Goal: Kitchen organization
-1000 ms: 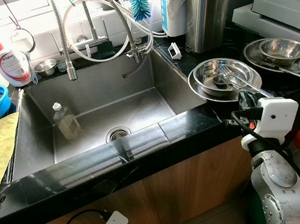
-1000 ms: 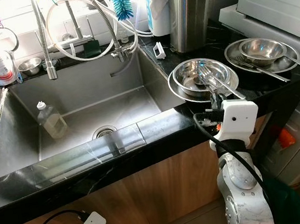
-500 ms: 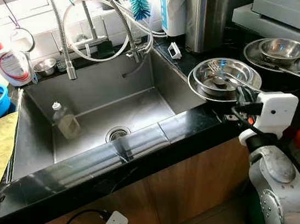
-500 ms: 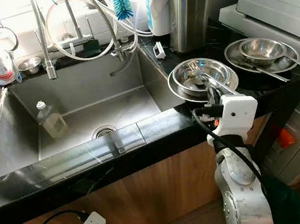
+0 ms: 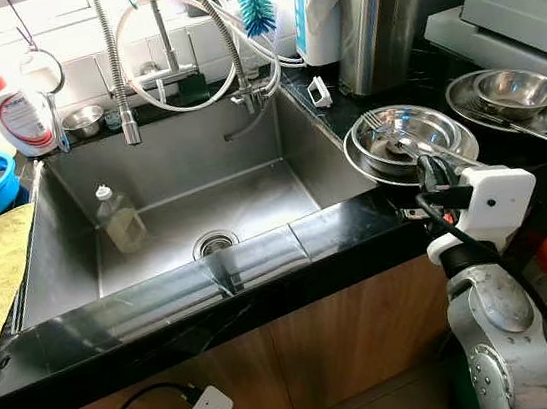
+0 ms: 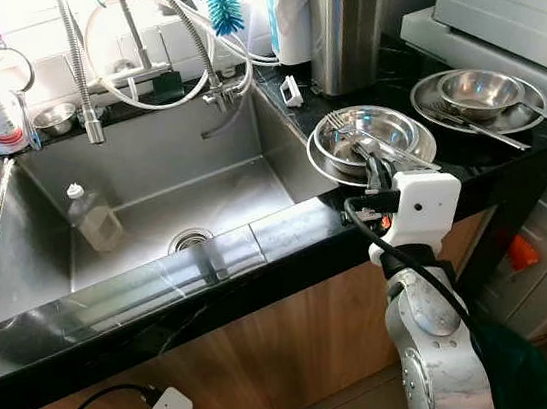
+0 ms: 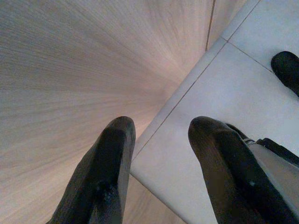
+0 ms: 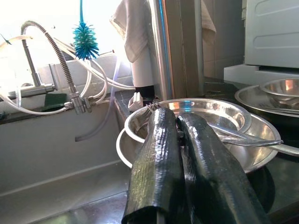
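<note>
fork point(image 5: 376, 122) tips now point toward the sink, swung left; right gripper point(image 8: 180, 135), centre right, is clamped on it over the steel bowl point(image 5: 437, 125). left gripper point(image 7: 161, 154), lower left, hangs parted.

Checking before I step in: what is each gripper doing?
Left gripper: open, holding nothing, hanging by the cabinet.
Right gripper: shut on a fork over the steel bowl.

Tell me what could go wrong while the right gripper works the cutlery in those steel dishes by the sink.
The right gripper, fingers closed on a fork, may lever the stacked steel dishes; they sit near the counter edge, so a tug could slide them off. The loose spoon lying across the bowl could flip out. The grip looks narrow, so the fork might slip and drop into the sink.
</note>
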You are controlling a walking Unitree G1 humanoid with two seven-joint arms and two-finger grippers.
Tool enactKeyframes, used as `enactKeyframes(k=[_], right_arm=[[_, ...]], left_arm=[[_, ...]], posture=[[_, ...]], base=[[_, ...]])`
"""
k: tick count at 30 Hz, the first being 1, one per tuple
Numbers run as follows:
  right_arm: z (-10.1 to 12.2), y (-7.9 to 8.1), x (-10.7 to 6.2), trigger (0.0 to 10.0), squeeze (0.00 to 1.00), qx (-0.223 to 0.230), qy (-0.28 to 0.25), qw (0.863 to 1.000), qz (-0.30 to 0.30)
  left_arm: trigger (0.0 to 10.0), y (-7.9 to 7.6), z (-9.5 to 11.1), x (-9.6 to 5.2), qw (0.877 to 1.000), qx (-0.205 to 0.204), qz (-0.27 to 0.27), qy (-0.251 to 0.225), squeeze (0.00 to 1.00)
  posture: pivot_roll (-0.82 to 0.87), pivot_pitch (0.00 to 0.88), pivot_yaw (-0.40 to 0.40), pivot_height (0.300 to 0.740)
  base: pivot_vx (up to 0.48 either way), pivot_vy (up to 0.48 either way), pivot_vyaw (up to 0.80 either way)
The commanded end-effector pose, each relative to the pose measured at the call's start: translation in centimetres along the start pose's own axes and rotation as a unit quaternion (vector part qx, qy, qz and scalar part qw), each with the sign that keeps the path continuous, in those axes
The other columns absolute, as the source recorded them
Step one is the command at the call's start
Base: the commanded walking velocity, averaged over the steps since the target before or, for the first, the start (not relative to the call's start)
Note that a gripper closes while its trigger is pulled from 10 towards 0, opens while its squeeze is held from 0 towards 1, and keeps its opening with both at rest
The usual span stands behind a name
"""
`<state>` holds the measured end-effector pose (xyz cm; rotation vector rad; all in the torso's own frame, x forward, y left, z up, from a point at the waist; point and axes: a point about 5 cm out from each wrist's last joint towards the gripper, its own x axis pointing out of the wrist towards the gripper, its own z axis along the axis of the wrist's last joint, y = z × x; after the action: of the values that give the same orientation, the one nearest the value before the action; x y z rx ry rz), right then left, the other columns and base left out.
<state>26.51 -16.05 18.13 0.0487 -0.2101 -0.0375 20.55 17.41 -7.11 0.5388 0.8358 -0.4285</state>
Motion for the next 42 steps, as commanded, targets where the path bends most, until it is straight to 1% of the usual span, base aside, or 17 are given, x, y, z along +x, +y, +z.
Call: enactKeyframes(k=[1, 4, 6, 7, 10, 14, 17, 25, 38, 40, 42], right_arm=[[0.7, 0.7, 0.1, 10.0, 0.0, 0.006, -0.012, 1.0, 0.014], [0.7, 1.0, 0.1, 10.0, 0.0, 0.023, -0.012, 1.0, 0.014], [0.7, 1.3, 0.0, 10.0, 0.0, 0.06, -0.008, 0.998, 0.003], [0.7, 1.3, 0.0, 10.0, 0.0, 0.06, -0.008, 0.998, 0.003], [0.6, 1.7, -0.1, 10.0, 0.0, 0.08, 0.0, 0.997, -0.003], [0.9, 2.3, 0.1, 10.0, 0.0, 0.114, 0.0, 0.994, -0.006], [1.2, 2.6, 0.2, 10.0, 0.0, 0.12, -0.003, 0.993, -0.003], [2.9, 3.2, 0.5, 10.0, 0.0, 0.126, -0.026, 0.992, 0.008], [3.2, 3.6, 0.6, 10.0, 0.0, 0.131, -0.028, 0.991, 0.02], [3.6, 4.0, 0.9, 10.0, 0.0, 0.121, -0.035, 0.991, 0.047], [3.6, 4.2, 1.1, 10.0, 0.0, 0.112, -0.031, 0.991, 0.066]], left_arm=[[10.0, 0.2, -0.8, -0.2, 1.0, -0.001, 0.004, 0.015, 0.0], [10.0, 0.2, -0.8, -0.2, 1.0, -0.001, 0.004, 0.015, 0.0], [10.0, 0.3, -0.8, -0.2, 1.0, -0.002, 0.004, 0.014, 0.0], [10.0, 0.3, -0.8, -0.2, 1.0, -0.002, 0.004, 0.014, 0.0], [10.0, 0.4, -0.7, -0.2, 1.0, -0.001, 0.004, 0.013, 0.0], [10.0, 0.4, -0.5, -0.2, 1.0, -0.002, 0.005, 0.01, 0.0], [10.0, 0.5, -0.5, -0.2, 1.0, -0.002, 0.005, 0.009, 0.0], [10.0, 0.5, -0.5, -0.1, 1.0, -0.003, 0.005, 0.01, 0.0], [10.0, 0.6, -0.3, -0.1, 1.0, -0.004, 0.006, 0.006, 0.0], [10.0, 0.6, -0.3, -0.1, 1.0, -0.003, 0.007, 0.006, 0.0], [10.0, 0.6, -0.3, -0.1, 1.0, -0.003, 0.008, 0.006, 0.0]], posture=[[-0.14, 0.0, 0.065, 0.74], [-0.14, 0.0, 0.064, 0.74], [-0.14, 0.0, 0.064, 0.74], [-0.14, 0.0, 0.064, 0.74], [-0.14, 0.0, 0.066, 0.74], [-0.14, 0.0, 0.064, 0.74], [-0.14, 0.0, 0.064, 0.74], [-0.14, 0.0, 0.065, 0.74], [-0.14, 0.0, 0.066, 0.74], [-0.14, 0.0, 0.067, 0.74], [-0.14, 0.0, 0.068, 0.74]], base=[[0.0, 0.0, 0.0], [0.0, 0.0, 0.0], [0.0, 0.0, 0.0], [0.0, 0.0, 0.0], [0.0, 0.0, 0.0], [0.0, 0.0, 0.0], [0.0, 0.0, 0.0], [0.0, 0.0, 0.0], [0.0, 0.0, 0.0], [0.0, 0.0, 0.0], [0.0, 0.0, 0.0]])
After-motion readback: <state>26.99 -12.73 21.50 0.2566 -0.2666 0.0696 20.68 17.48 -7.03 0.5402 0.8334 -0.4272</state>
